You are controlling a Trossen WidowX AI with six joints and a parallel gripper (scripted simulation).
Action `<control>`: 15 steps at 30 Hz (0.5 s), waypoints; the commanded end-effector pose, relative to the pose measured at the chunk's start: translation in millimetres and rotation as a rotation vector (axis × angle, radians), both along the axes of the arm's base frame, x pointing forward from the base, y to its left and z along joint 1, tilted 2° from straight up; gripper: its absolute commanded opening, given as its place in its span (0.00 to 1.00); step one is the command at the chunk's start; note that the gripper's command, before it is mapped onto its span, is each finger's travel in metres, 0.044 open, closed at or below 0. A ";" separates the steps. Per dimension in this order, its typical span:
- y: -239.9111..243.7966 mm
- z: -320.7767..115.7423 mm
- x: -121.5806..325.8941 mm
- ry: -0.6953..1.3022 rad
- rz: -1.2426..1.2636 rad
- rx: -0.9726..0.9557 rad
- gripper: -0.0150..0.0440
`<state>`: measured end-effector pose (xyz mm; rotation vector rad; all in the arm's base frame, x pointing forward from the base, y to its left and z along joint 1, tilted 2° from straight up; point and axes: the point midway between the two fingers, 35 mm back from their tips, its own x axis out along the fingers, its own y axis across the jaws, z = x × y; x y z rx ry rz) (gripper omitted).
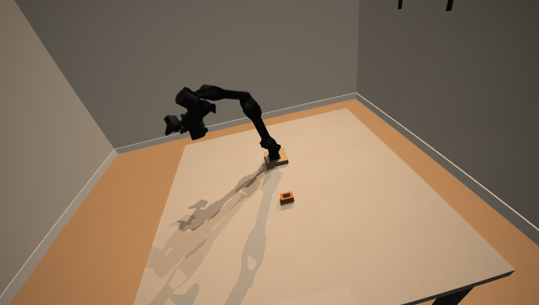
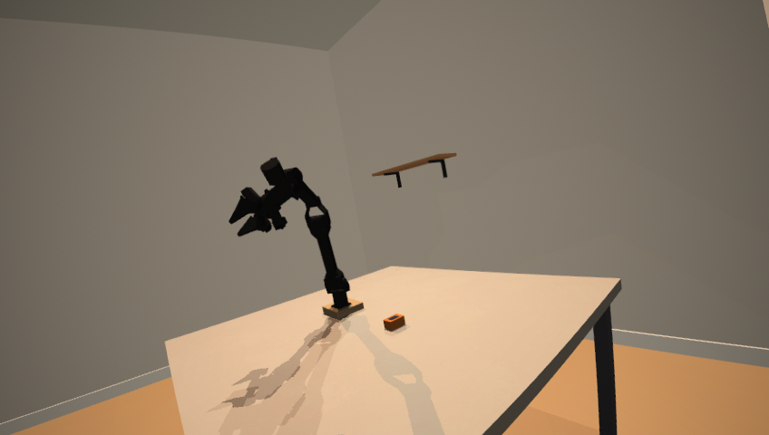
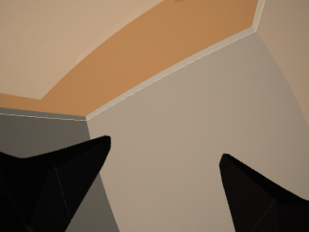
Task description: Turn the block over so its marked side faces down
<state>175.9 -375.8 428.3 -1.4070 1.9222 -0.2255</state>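
An orange block [image 1: 287, 200] [image 2: 392, 324] rests flat on the pale table [image 1: 378, 211] [image 2: 496, 317], in front of the arm's base. Its dark rectangular mark [image 1: 286, 196] [image 2: 394, 317] is on the top face. My gripper [image 2: 235, 227] [image 3: 166, 151] is open with nothing between its fingers. It hangs high above the table, well to the left of the block in the top and exterior views, and does not touch it. The block is not in the wrist view, which shows walls, floor and part of the table past the fingertips.
The arm's base stands on a small wooden plate [image 1: 283, 159] [image 2: 353, 307], close behind the block in the top view. A wall shelf [image 2: 415, 164] is high at the back. The table's left edge runs below the raised arm, and long arm shadows cross the table top.
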 end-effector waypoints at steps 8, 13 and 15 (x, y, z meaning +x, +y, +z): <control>41.5 -65.3 85.5 -0.308 0.059 0.179 1.00; 87.9 -113.5 132.2 -0.484 0.037 0.353 1.00; 107.7 -131.4 145.6 -0.537 0.014 0.422 1.00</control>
